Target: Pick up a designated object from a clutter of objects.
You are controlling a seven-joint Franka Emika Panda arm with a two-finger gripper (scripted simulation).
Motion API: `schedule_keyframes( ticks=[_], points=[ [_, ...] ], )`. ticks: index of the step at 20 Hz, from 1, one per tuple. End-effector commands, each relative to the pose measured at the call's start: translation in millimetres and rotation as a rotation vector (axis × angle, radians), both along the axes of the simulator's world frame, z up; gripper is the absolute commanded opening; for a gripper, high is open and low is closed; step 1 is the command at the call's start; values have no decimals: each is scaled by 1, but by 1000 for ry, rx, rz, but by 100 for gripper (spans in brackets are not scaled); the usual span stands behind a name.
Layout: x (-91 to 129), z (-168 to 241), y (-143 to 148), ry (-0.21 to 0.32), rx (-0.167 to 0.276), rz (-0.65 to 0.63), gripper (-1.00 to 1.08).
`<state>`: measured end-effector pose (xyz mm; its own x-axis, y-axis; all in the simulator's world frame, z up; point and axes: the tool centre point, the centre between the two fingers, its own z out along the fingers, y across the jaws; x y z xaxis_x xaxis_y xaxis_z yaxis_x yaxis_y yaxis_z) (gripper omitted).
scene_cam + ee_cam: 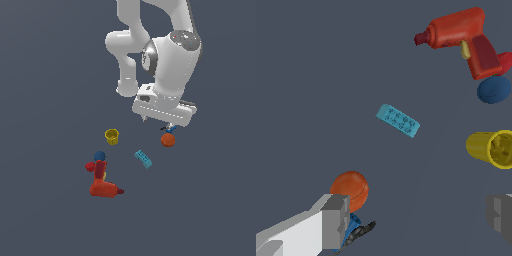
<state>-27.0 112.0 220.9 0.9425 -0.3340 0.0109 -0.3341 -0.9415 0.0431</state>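
Note:
The designated object [354, 229] is a tiny bright blue tool with thin black parts, lying right beside the orange ball [350, 188]. In the exterior view it [170, 129] peeks out just under the hand, above the orange ball [168, 140]. My gripper [416, 220] is open wide and empty. One finger [333, 220] stands in front of the blue tool and hides part of it; the other finger [500, 216] is far off to the side. In the exterior view the gripper [159, 120] hovers well above the floor.
The clutter lies on a dark grey floor: a cyan studded brick [143, 159], a yellow cup [112, 136], a red drill-like tool [104, 186] and a dark blue ball [99, 156] next to a small red piece [90, 166].

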Motion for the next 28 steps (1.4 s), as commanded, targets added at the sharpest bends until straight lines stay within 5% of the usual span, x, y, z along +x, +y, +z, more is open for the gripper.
schedule_keyframes(
  ticks=[1, 28],
  points=[
    [-5, -10, 11, -3, 2, -44, 100],
    [-81, -110, 110, -21, 30, -508, 100]
  ],
)
